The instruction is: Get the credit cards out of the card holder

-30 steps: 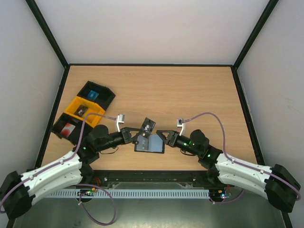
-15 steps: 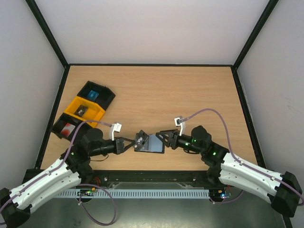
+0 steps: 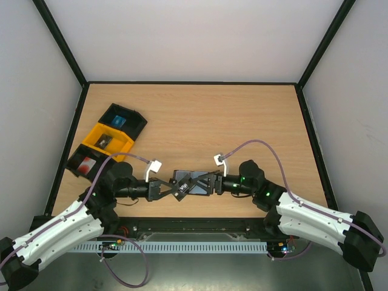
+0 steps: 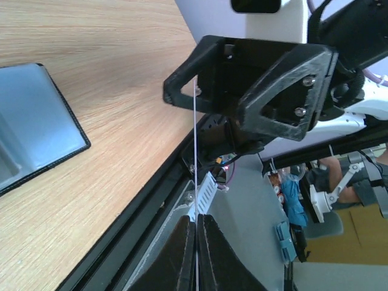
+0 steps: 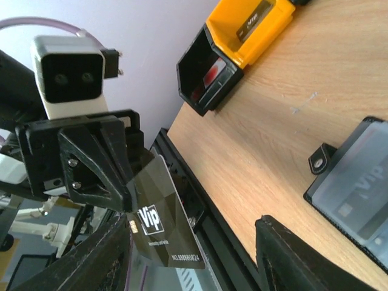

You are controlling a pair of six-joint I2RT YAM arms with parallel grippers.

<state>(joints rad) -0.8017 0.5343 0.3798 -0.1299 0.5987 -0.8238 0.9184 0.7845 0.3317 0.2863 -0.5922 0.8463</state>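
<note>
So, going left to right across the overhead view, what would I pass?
Row of trays → left gripper, pinching a dark card → card holder → right gripper.

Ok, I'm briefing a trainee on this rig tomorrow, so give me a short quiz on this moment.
1. True or false: the right gripper is shut on a card.
2. Which tray holds the red card? A) yellow tray B) black tray nearest the arms C) black tray farthest away
3. What word is printed on the dark card in the left gripper?
Key: 1 false, it is open. 2 B. 3 Vip.
</note>
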